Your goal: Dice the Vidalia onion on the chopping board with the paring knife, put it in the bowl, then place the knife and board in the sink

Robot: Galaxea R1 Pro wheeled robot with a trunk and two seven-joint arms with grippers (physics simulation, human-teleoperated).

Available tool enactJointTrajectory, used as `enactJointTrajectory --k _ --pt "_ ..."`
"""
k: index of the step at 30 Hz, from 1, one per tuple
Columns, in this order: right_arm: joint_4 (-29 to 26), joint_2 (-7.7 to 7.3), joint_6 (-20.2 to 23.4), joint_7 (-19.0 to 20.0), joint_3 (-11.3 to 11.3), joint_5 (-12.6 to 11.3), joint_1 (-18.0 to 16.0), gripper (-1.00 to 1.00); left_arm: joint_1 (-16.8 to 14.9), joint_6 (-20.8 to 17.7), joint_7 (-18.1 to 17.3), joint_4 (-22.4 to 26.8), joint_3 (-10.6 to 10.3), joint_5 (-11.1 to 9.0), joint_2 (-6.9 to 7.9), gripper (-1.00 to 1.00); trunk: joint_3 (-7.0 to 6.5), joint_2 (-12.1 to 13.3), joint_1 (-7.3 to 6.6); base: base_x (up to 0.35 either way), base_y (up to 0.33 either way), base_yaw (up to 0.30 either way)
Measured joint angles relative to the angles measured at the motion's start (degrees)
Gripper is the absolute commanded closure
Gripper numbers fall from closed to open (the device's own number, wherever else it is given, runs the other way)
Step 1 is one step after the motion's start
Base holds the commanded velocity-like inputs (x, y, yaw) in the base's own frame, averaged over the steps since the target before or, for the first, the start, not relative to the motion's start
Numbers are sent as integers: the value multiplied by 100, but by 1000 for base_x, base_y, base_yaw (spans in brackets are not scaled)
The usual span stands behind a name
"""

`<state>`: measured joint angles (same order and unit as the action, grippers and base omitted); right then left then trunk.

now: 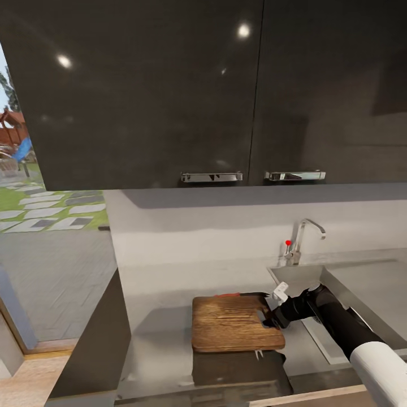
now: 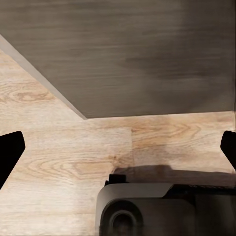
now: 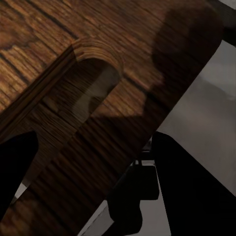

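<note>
The dark brown chopping board is held up above the grey countertop, just left of the sink. My right gripper is at the board's right end beside its handle slot. In the right wrist view the gripper has narrowed onto the board's edge, with a black finger on each side. A sliver of the paring knife's red handle shows behind the board's far edge. My left gripper hangs open over the wood floor. The onion and the bowl are out of view.
The chrome tap with its red knob stands behind the sink. Dark glossy wall cabinets hang overhead. The countertop ends at the left by a window onto a garden. A grey cabinet panel faces the left wrist view.
</note>
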<state>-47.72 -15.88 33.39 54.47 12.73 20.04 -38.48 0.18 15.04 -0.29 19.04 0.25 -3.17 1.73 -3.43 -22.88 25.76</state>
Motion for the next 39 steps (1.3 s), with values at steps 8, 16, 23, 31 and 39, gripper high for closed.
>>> enactJointTrajectory --k 8,16,23,31,39 --pt "0 -8 0 0 -23 0 0 100 -1 1037 7 -1060 -4 2 -134 -100 0 0 0 0 0 0" --pt "7 -4 -1 -29 -20 5 0 100 4 1441 9 -1280 3 -3 -132 -100 0 0 0 0 0 0" --pt "16 0 0 -218 -16 4 -1 100 3 1491 4 -1291 5 -3 -129 -100 0 0 0 0 0 0" --pt "38 0 -4 -256 -12 4 0 100 5 1865 6 -1295 3 -6 -129 -100 0 0 0 0 0 0" --pt "85 3 -4 -261 -8 5 0 100 11 2707 21 -1277 -1 -12 -133 -100 0 0 0 0 0 0"
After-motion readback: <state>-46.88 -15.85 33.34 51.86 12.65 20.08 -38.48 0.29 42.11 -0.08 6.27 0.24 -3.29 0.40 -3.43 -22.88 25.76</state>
